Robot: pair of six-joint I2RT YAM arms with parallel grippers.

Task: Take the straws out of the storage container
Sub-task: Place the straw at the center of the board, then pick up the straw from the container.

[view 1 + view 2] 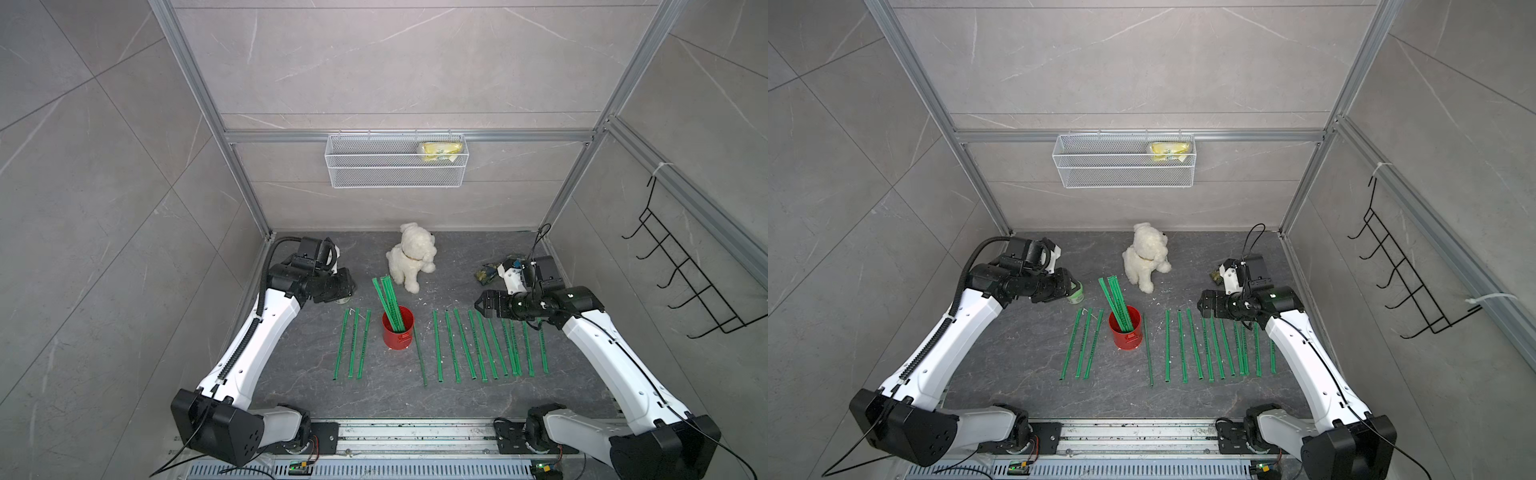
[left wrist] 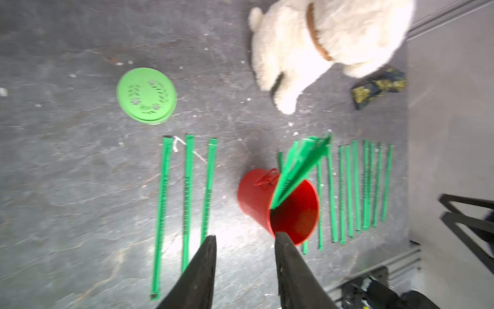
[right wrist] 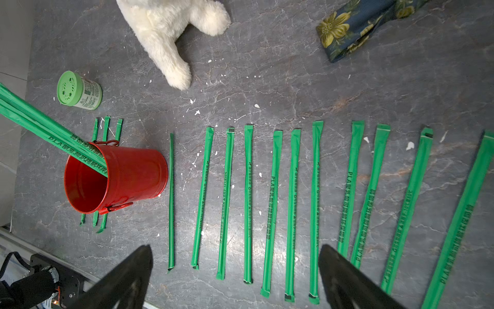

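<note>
Can (image 1: 398, 330): upright, mid-floor.
Straws in can (image 1: 388, 303): a few, leaning out over its far rim.
Straws out (image 3: 248, 203): three flat on the can's left-arm side; a parallel row on its right-arm side.
Left claw (image 2: 246, 236): jaws apart, empty, behind the can, by the jar (image 1: 1076, 292).
Right claw (image 3: 235, 247): jaws wide, empty, over the row.
Room: floor (image 1: 374, 399) bare before the can; dog (image 1: 411, 255) behind.

A: Where's the can (image 1: 398, 328)?
B: Mid-table (image 1: 374, 399). Straws (image 1: 390, 301) in it, leaning back-left.
A: The rest?
B: Three loose straws (image 2: 187, 192) left of it, a single straw (image 3: 171, 200) just beside it on the right, a row of straws (image 3: 248, 203) further right.
A: Behind?
B: Plush dog (image 1: 411, 257) behind the can, jar (image 3: 79, 91) back-left, cloth (image 3: 355, 29) back-right. Basket (image 1: 374, 174) on the rear wall, packet (image 1: 440, 151) in it.
</note>
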